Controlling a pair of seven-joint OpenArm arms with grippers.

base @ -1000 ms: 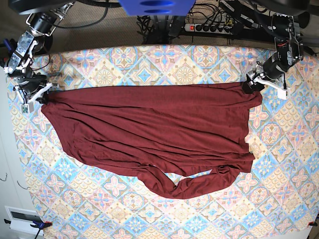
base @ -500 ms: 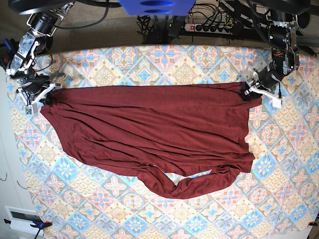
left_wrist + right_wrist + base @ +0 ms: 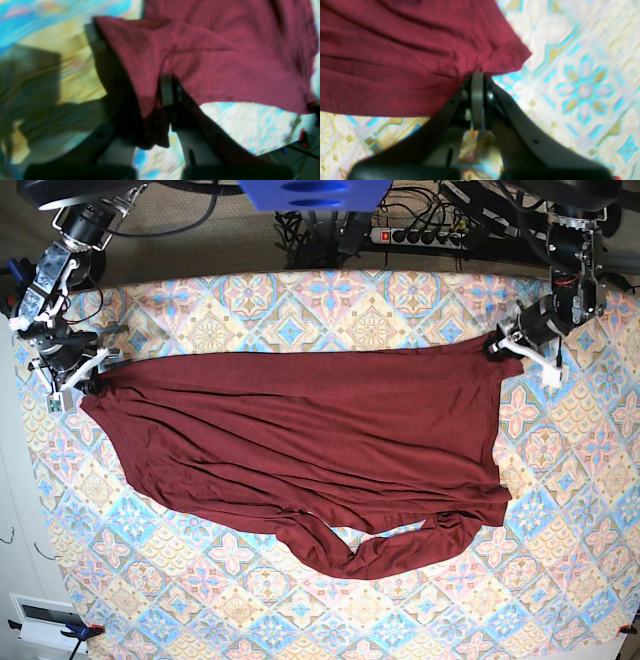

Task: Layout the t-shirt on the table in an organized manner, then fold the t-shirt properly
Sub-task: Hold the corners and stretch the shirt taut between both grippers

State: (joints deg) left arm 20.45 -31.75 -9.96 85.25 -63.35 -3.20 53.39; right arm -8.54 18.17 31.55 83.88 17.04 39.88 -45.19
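The maroon t-shirt (image 3: 300, 445) lies spread across the patterned table (image 3: 560, 510), stretched wide between the two arms, its top edge running nearly straight from one gripper to the other. Its lower part is less tidy: a long sleeve (image 3: 390, 552) curls along the bottom edge in a rumpled loop, and the cloth carries long diagonal wrinkles.

At the corner on the base view's right, the left gripper (image 3: 500, 344) is pinched closed on the t-shirt's corner. In its wrist view the left gripper (image 3: 163, 105) has the fabric (image 3: 200, 57) bunched up between its jaws, a fold draping over one finger (image 3: 167, 90), with a flap hanging down below.

At the opposite corner, the right gripper (image 3: 88, 372) is likewise clamped tight on the shirt's edge. From its own camera the right gripper (image 3: 477, 82) has its jaws pressed together, the cloth (image 3: 407, 55) gathering into creases that fan out from the pinch, while the tabletop (image 3: 582, 90) shows bare just beside it.
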